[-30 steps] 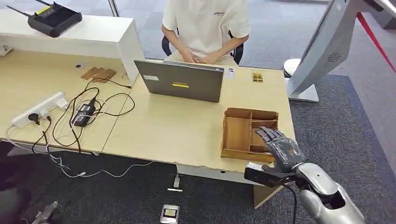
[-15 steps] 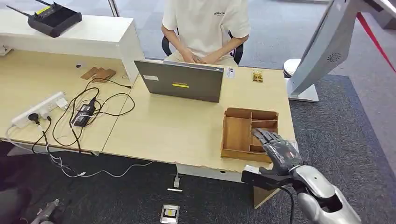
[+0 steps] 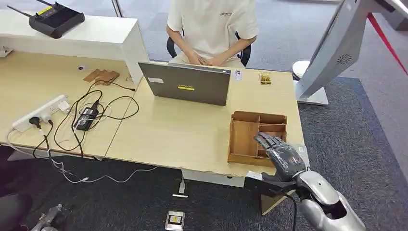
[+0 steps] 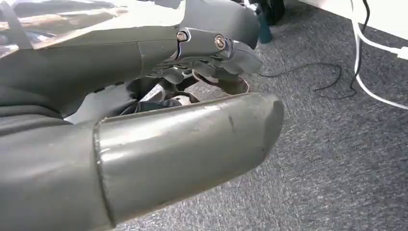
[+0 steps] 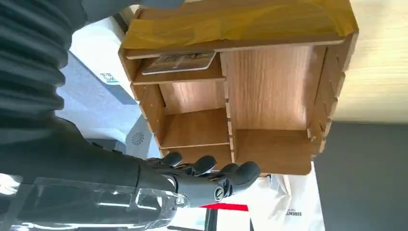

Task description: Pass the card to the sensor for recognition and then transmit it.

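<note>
Head view shows the right hand (image 3: 280, 155) reaching out over the near side of the wooden box (image 3: 245, 137) on the desk (image 3: 183, 132). Its fingers (image 3: 264, 141) are spread apart and a bit bent, and they hold nothing. They hang above the small slots on the right side of the box. I cannot tell if they touch the wood.

From the right wrist view, the right hand (image 5: 202, 175) has its dark fingers (image 5: 240, 172) stretched out side by side, with nothing between them. The wooden box (image 5: 269, 91) has one big slot and a few small ones. The card (image 5: 179, 61) lies flat in a small slot at one end of the box. It is thin and pale with some print on it, too small to read. The fingers are well apart from the card, at the other end of the box.

The left hand (image 4: 159, 125) hangs low over the grey carpet (image 4: 337, 144). Its fingers are open and hold nothing.

A grey laptop (image 3: 188, 83) stands open on the desk, and a person (image 3: 211, 29) in a pale shirt sits behind it. A white power strip (image 3: 41, 113) and black cables (image 3: 91, 113) lie on the left part of the desk.
</note>
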{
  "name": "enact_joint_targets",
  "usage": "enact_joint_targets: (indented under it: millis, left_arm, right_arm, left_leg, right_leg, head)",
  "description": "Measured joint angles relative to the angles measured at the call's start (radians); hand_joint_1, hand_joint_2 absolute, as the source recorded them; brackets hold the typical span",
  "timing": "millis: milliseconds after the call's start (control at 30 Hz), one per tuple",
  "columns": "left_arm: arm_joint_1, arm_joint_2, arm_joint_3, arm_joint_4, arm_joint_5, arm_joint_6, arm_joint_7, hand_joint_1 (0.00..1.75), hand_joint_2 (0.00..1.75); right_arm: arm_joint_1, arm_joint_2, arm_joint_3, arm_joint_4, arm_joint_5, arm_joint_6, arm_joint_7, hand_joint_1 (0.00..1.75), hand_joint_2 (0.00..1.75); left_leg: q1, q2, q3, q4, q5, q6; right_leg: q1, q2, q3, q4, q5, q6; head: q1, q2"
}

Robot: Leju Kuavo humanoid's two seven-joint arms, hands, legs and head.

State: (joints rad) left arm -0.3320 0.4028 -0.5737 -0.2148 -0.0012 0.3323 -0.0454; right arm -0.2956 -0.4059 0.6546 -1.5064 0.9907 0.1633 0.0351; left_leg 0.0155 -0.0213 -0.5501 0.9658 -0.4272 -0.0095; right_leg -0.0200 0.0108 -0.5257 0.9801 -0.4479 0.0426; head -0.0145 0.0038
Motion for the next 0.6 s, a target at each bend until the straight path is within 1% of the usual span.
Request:
enact_joint_targets:
  millis: [133,333,367,500,600]
  left_arm:
    - [-0.002,0.000,0.000,-0.002,-0.007,-0.002,0.000,0.00,0.00]
    - [-0.002,-0.003,0.000,-0.002,-0.008,0.000,-0.002,0.00,0.00]
    - [-0.002,-0.003,0.000,-0.002,-0.008,0.001,-0.003,0.00,0.00]
    - [-0.001,-0.003,0.002,-0.002,-0.010,0.004,-0.007,0.00,0.00]
    - [0.001,-0.003,0.004,-0.002,-0.012,0.004,-0.008,0.00,0.00]
  right_arm:
    - [-0.010,0.011,0.001,0.007,0.003,-0.021,-0.006,0.00,1.75]
    - [-0.012,0.032,0.007,0.023,0.018,-0.086,-0.006,0.00,1.75]
    - [-0.012,0.034,0.008,0.025,0.024,-0.100,-0.006,0.00,1.75]
    - [-0.011,0.043,0.012,0.035,0.047,-0.193,-0.008,0.00,1.75]
    - [-0.011,0.048,0.015,0.047,0.066,-0.239,-0.018,0.00,1.75]
  left_leg:
    - [0.000,0.000,0.000,0.000,0.000,0.000]
    - [0.000,0.000,0.000,0.000,0.000,0.000]
    - [0.000,0.000,0.000,0.000,0.000,0.000]
    - [0.000,0.000,0.000,0.000,0.000,0.000]
    - [0.000,0.000,0.000,0.000,0.000,0.000]
  right_leg:
    - [0.000,0.000,0.000,0.000,0.000,0.000]
    - [0.000,0.000,0.000,0.000,0.000,0.000]
    - [0.000,0.000,0.000,0.000,0.000,0.000]
    - [0.000,0.000,0.000,0.000,0.000,0.000]
    - [0.000,0.000,0.000,0.000,0.000,0.000]
  head:
    - [0.000,0.000]
    - [0.000,0.000]
    - [0.000,0.000]
    - [0.000,0.000]
    - [0.000,0.000]
